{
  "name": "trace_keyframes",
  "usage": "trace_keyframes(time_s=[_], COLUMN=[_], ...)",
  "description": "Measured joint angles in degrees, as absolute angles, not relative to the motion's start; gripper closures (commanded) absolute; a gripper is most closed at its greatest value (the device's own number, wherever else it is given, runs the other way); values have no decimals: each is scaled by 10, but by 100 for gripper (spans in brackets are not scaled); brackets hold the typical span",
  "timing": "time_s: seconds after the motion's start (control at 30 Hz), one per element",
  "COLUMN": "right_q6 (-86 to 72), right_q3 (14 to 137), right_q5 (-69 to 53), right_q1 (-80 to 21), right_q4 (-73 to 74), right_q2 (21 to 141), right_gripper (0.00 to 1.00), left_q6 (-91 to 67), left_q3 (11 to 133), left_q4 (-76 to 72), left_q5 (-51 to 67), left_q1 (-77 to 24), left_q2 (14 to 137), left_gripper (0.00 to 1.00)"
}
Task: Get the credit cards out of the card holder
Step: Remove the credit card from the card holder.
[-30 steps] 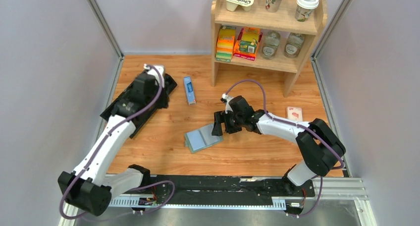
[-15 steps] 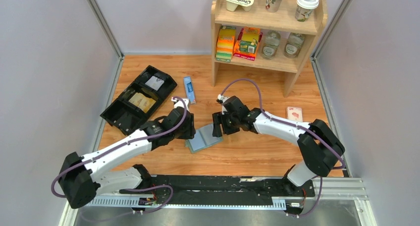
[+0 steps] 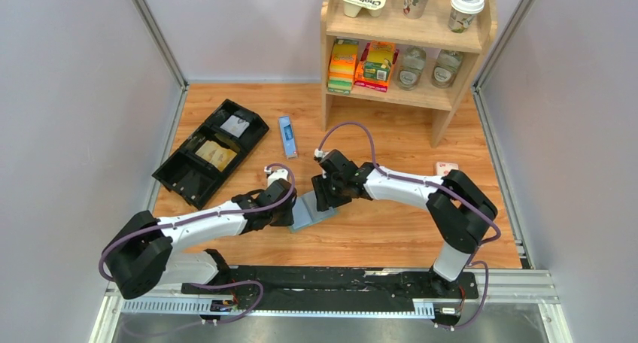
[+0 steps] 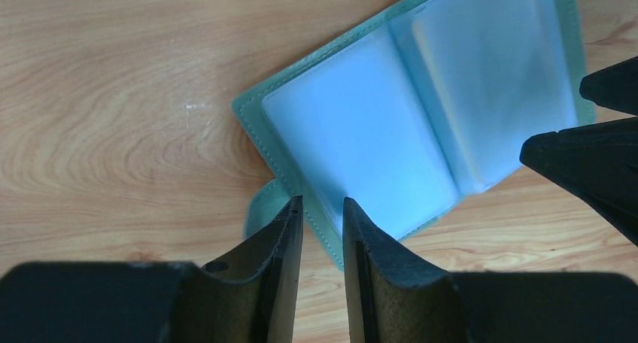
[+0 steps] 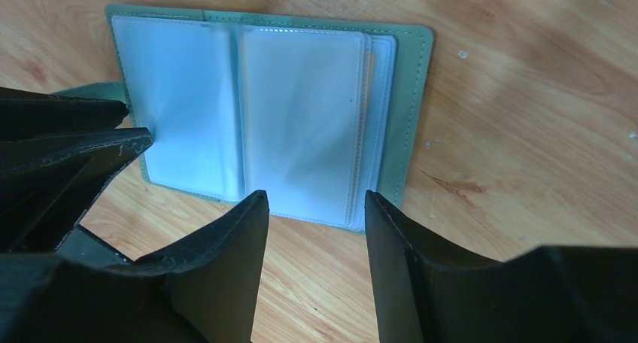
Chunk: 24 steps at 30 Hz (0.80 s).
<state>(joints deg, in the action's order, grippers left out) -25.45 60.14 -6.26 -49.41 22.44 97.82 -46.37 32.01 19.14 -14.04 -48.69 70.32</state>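
The card holder (image 3: 312, 211) lies open on the wooden table, sage green outside with pale blue pocket pages (image 4: 421, 110) up. It also shows in the right wrist view (image 5: 263, 110). No card shows clearly in the pages. A tan credit card (image 3: 215, 154) lies in the black tray (image 3: 188, 179). My left gripper (image 3: 290, 207) is at the holder's left corner, its jaws a narrow gap apart (image 4: 322, 207) with the holder's green edge showing between the tips. My right gripper (image 3: 322, 196) is open and empty (image 5: 314, 204) just over the holder's near edge.
A long narrow blue box (image 3: 287, 135) lies behind the holder. A wooden shelf (image 3: 406, 42) with cups, jars and packets stands at the back right. A small pink box (image 3: 445, 168) lies behind the right arm. Grey walls close in both sides.
My left arm has swung from the black tray down to the holder's left edge. My right gripper has shifted a little left over the holder. The holder has stayed open.
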Motion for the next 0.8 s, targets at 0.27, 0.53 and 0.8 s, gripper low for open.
trace_keyframes(time_s=[0.27,0.53,0.8], right_q6=[-255,-255,-254], right_q3=[624,628,631], right_q5=[-52,-52,-67], right_q1=[-510,-521,-524], right_q4=[237,242,250], right_q2=[1015,1017,1008], right_gripper=[55,58,47], left_q6=[-481,-487,-488], left_q3=[296,295,296], left_q4=[168,153,147], left_q5=[-141,-149,-155], left_q1=[-488,-499,-504], left_q2=[707,714,719], left_gripper=[69,70,70])
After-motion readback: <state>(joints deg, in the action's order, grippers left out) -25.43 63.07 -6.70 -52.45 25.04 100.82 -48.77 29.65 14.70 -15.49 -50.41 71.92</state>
